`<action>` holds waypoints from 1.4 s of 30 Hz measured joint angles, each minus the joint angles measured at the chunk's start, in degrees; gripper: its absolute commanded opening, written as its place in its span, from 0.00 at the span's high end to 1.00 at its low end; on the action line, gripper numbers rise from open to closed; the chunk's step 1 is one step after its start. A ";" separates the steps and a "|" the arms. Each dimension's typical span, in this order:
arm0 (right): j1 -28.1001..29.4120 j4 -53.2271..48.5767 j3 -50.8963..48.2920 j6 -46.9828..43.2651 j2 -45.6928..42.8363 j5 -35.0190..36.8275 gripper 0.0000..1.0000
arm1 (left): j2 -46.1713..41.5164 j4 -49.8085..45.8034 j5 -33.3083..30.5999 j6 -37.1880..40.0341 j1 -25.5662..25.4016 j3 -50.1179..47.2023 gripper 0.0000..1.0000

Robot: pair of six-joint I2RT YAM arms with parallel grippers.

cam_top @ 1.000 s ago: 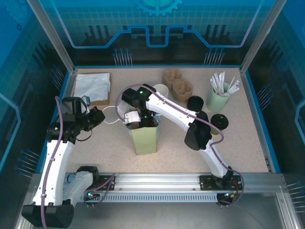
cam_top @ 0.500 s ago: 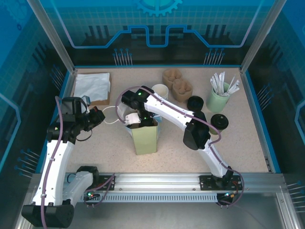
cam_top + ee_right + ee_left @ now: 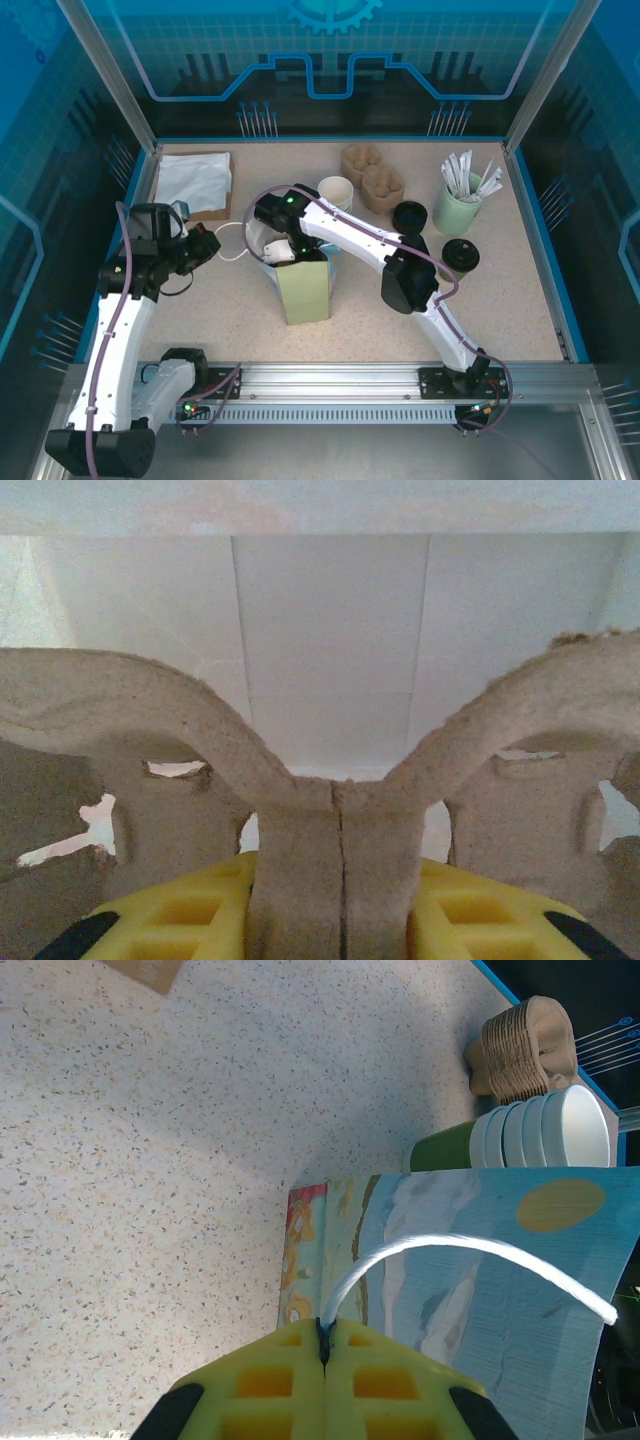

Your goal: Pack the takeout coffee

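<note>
Tips of the right end effector (image 3: 340, 925) are buried behind the cardboard carrier (image 3: 338, 810), which runs off both sides. Left wrist cam chops the paper bag (image 3: 470, 1300) at right and bottom.

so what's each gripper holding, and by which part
Left gripper: the paper bag, by its white cord handle. Right gripper: the pulp cup carrier, by its centre ridge.

A robotics lab cell is indicated: a speckled table (image 3: 520, 300) is enclosed by aluminium posts (image 3: 105, 75) and blue-lit panels (image 3: 330, 60) printed with gear and circuit graphics. Along the table's near edge an aluminium rail (image 3: 330, 380) is fixed, on which a left arm (image 3: 110, 350) and a right arm (image 3: 450, 330) are bolted.
</note>
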 measured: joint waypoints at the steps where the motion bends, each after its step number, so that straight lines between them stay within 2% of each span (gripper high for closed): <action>1: 0.00 0.00 0.00 0.02 0.00 0.02 0.64 | 0.00 0.00 0.00 0.00 0.00 0.00 1.00; 10: 0.00 0.26 -0.35 0.02 0.74 0.02 0.63 | 0.00 -0.22 0.00 0.00 0.00 0.00 1.00; 13: 0.00 0.20 -0.68 0.04 1.68 0.02 0.60 | 0.00 -0.22 0.00 0.00 0.00 0.00 1.00; 17: 0.00 0.17 -0.85 0.00 2.19 -0.04 0.50 | 0.00 -0.22 0.02 0.00 0.00 0.04 1.00; 21: 0.00 0.04 -0.50 -0.17 2.16 -0.42 0.45 | 0.00 -0.20 0.04 0.00 0.00 0.09 1.00; 29: 0.00 -0.24 3.80 -0.09 0.00 -1.92 0.27 | 0.00 -0.17 1.22 0.00 0.02 0.09 1.00; 42: 0.00 0.28 11.47 0.96 -6.84 -3.19 0.12 | 0.00 -0.17 2.32 -0.13 0.00 0.09 1.00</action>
